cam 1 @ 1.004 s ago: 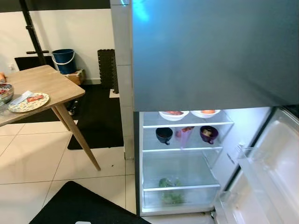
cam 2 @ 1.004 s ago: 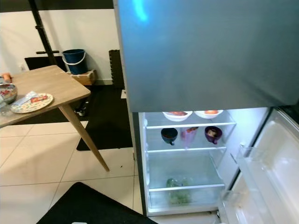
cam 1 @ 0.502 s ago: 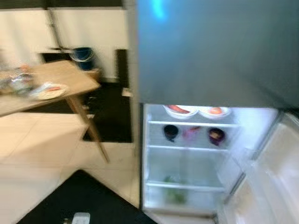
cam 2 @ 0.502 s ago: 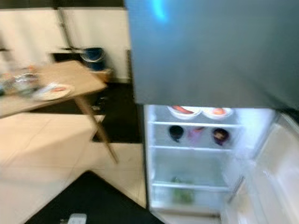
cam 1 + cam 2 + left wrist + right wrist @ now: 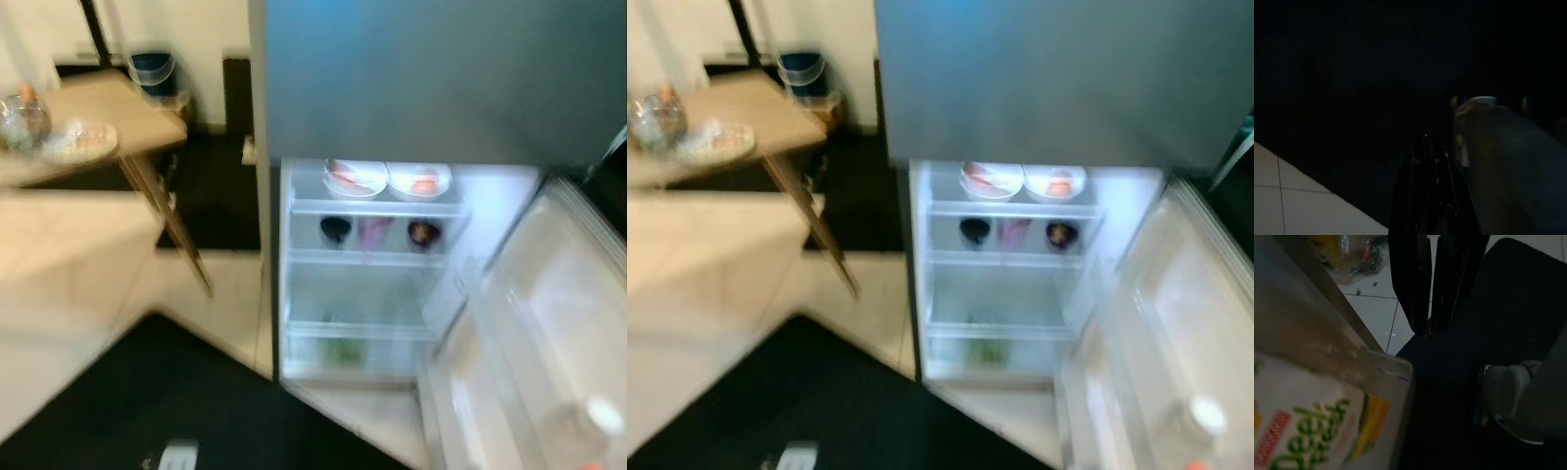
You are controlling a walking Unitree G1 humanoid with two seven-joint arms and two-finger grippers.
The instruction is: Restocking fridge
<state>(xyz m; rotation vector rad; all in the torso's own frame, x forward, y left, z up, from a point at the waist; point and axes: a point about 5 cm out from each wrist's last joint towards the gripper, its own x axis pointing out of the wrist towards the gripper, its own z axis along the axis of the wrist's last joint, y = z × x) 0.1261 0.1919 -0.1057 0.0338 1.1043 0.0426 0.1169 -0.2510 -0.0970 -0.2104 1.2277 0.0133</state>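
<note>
Grey-fronted and lit from within, the fridge (image 5: 411, 88) stands straight ahead of us, its lower door (image 5: 549, 333) swung wide open on our right, though the head views are blurred. On the top shelf two white bowls (image 5: 355, 177) sit side by side, each holding something reddish or orange. One shelf down we make out a dark cup (image 5: 335, 230), a pinkish item (image 5: 373, 232) and a purple cup (image 5: 423, 233) in a row. Something green (image 5: 343, 351) lies in the bottom drawer. In the open door's lower rack stands a clear bottle with a white cap (image 5: 588, 431).

Our right gripper (image 5: 1429, 330) hangs over the black floor mat (image 5: 1498, 308) and the pale floor tiles, its two black fingers (image 5: 1409, 284) drawn together at the tips and holding nothing. Just beside it in the right wrist view we see the edge of a clear container (image 5: 1342, 357) with a printed packet (image 5: 1308, 431) inside. Our left gripper (image 5: 1429, 142) is moving in deep shade above the dark mat; its fingers seem to lie close together, but we cannot tell for sure.

Off to our left stands a wooden table (image 5: 108, 117) carrying a patterned plate (image 5: 83, 139) and a glass bowl (image 5: 22, 119). Behind it, a blue bucket (image 5: 152, 69) sits against the wall.
</note>
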